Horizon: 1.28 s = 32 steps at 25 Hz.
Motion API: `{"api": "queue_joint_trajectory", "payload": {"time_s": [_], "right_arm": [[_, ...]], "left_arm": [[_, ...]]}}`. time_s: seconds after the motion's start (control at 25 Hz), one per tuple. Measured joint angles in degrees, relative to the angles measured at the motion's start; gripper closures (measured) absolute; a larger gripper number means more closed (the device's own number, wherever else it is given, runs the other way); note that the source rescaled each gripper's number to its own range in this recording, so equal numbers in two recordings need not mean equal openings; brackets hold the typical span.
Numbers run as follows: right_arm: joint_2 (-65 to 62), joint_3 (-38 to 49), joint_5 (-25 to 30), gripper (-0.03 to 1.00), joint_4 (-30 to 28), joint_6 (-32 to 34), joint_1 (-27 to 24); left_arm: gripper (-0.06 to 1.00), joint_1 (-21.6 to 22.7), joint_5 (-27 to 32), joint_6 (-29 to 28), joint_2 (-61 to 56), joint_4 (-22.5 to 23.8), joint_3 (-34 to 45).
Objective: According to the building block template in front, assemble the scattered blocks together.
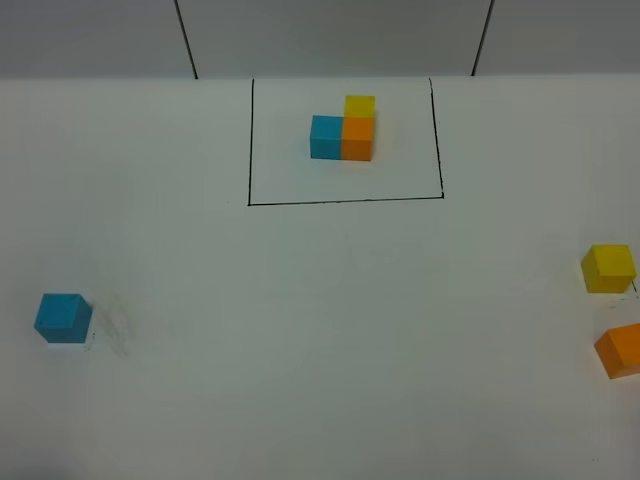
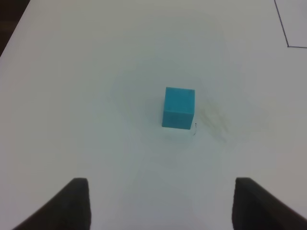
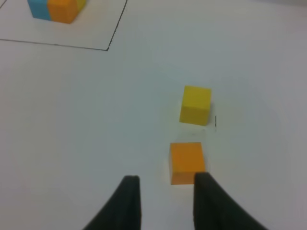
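The white surface (image 1: 320, 400) carries the building block template (image 1: 343, 130) at the middle of its far edge, inside a drawn black frame (image 1: 345, 200). The scattered blocks lie unassembled: the blue block (image 1: 63, 317) is toward the left edge, and the yellow block (image 1: 609, 268) and orange block (image 1: 620, 350) sit near each other toward the right edge. The left pincer (image 2: 161, 188) is released and empty, with the blue block lying ahead of its fingers and apart from them. The right pincer (image 3: 166, 178) is clenched and holds nothing. One of its fingers overlaps a corner of the orange block in the right wrist view, and contact cannot be confirmed. Risk: lowering the clenched pincer is likely to shove the orange block instead of straddling it, and opening it there may knock the yellow block. The blue block sits slightly turned relative to the left fingers, so closing may twist it. The exterior high view alone shows all blocks and the template's L layout, but no pincer, and it crops the orange block. Only the wrist views show the finger spacing.
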Motion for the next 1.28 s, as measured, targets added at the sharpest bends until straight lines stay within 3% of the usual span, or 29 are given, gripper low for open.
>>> {"api": "queue_joint_trajectory", "payload": {"time_s": [1.04, 1.16, 1.28], "right_arm": [[0.00, 0.00, 0.00, 0.97, 0.00, 0.00, 0.00], [0.00, 0.00, 0.00, 0.97, 0.00, 0.00, 0.00], [0.00, 0.00, 0.00, 0.97, 0.00, 0.00, 0.00]], "left_arm": [[0.54, 0.00, -0.07, 0.05, 1.57, 0.00, -0.40], [0.45, 0.00, -0.07, 0.05, 8.77, 0.00, -3.12], [0.26, 0.00, -0.07, 0.05, 19.17, -0.27, -7.77]]}}
